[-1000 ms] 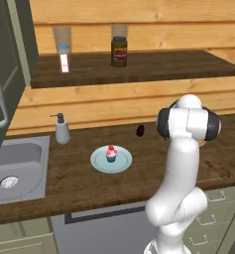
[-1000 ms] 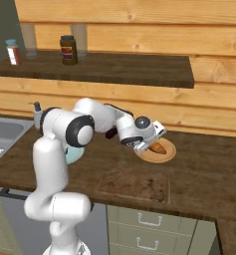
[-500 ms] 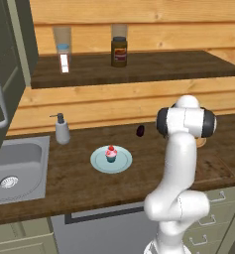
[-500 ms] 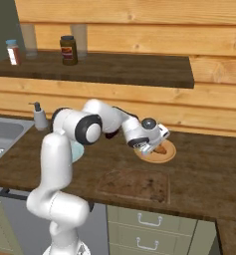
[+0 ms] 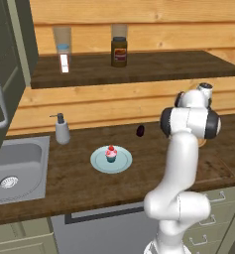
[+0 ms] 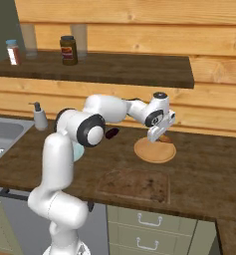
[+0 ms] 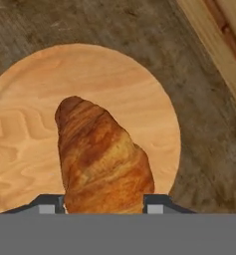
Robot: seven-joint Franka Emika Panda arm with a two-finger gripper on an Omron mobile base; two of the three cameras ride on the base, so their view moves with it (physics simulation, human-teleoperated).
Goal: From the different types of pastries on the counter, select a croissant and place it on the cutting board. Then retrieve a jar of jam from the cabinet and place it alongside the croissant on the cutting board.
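Observation:
My gripper [image 6: 160, 135] is shut on the croissant [image 7: 102, 154], a golden-brown pastry whose wide end sits between the two fingertips [image 7: 157, 204]. The croissant [image 6: 166, 139] hangs just above a round light wooden plate [image 6: 154, 151] at the back of the counter [image 6: 209, 174]. The cutting board [image 6: 134, 184], a dark brown rectangle, lies bare in front of that plate, near the counter's front edge. A pink-frosted cupcake [image 5: 111, 154] stands on a pale blue plate [image 5: 100, 162] further left. The jar of jam is on the wall shelf.
The tall brown jam jar with a black lid [image 6: 67, 50] stands on the wooden wall shelf. A small dark purple object [image 5: 140, 130] lies near the back wall. A soap dispenser [image 5: 62, 130] and the sink [image 5: 20, 166] are at the left.
The jaws have closed from wide open onto the croissant. The hand has since risen a little off the round plate with the croissant in it.

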